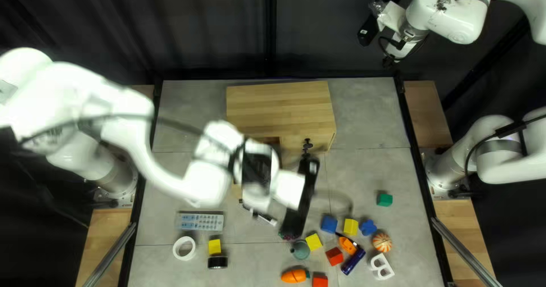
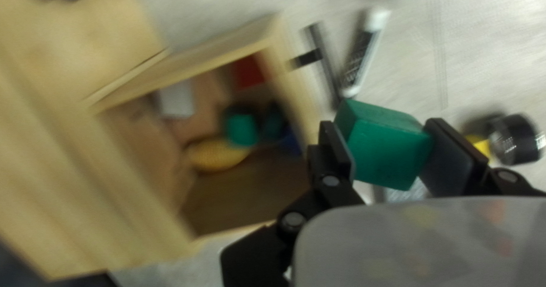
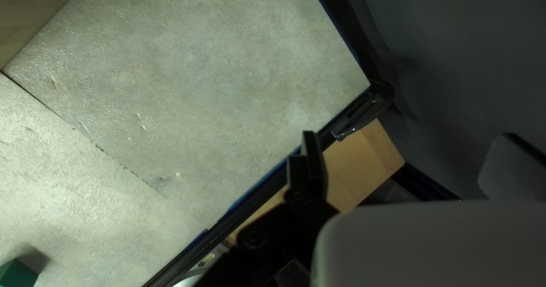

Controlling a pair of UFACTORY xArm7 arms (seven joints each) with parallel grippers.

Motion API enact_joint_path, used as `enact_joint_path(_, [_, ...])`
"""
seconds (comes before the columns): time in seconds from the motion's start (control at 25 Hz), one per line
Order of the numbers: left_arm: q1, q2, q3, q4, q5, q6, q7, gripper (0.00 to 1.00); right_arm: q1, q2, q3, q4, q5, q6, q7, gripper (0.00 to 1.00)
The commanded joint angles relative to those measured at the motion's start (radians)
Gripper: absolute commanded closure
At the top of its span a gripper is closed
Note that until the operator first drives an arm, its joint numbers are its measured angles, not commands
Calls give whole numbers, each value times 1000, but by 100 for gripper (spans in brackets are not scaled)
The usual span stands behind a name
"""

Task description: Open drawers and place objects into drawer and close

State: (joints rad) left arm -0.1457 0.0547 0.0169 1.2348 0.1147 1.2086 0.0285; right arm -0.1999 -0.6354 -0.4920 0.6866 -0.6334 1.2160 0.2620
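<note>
In the top left view my left gripper [image 1: 301, 199] is in front of the wooden cabinet [image 1: 278, 106], its fingertips hidden. The left wrist view has my left gripper [image 2: 392, 153] shut on a green block [image 2: 387, 145], held just outside the front wall of an open drawer [image 2: 298, 88]. Inside the drawer lie a yellow ribbed object [image 2: 217, 155], a teal piece [image 2: 241, 127], a red piece [image 2: 248, 72], a white piece [image 2: 176, 100] and something blue. My right gripper [image 1: 379, 15] is raised beyond the table's far edge, open with nothing held; the right wrist view shows the gripper [image 3: 398, 164] with fingers wide apart.
Another green block [image 1: 384, 199], blue block [image 1: 329, 224], striped ball [image 1: 382, 242] and white letter [image 1: 381, 266] lie at the right front. Several blocks and a toy carrot [image 1: 294, 275] are near the front edge. A remote [image 1: 200, 221], white ring [image 1: 183, 248] and black roll [image 1: 217, 262] lie left.
</note>
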Motion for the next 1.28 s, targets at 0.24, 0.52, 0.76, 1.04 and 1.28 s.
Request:
enact_joint_path(0.24, [23,-19,24,-133,-14,-123,-72,0,0,0,0,0,0,0,0,0])
enact_joint_path(0.52, [-58,-97,-59,-261,-1,-222,-158,0,0,0,0,0,0,0,0,0])
enact_joint_path(0.76, [-164,-111,-164,-279,-56,-233,-162,0,0,0,0,0,0,0,0,0])
enact_joint_path(1.04, [-257,-49,-255,-212,-115,-198,-81,0,0,0,0,0,0,0,0,0])
enact_joint_path(1.28, [-312,-79,-310,-289,-178,-239,63,0,0,0,0,0,0,0,0,0])
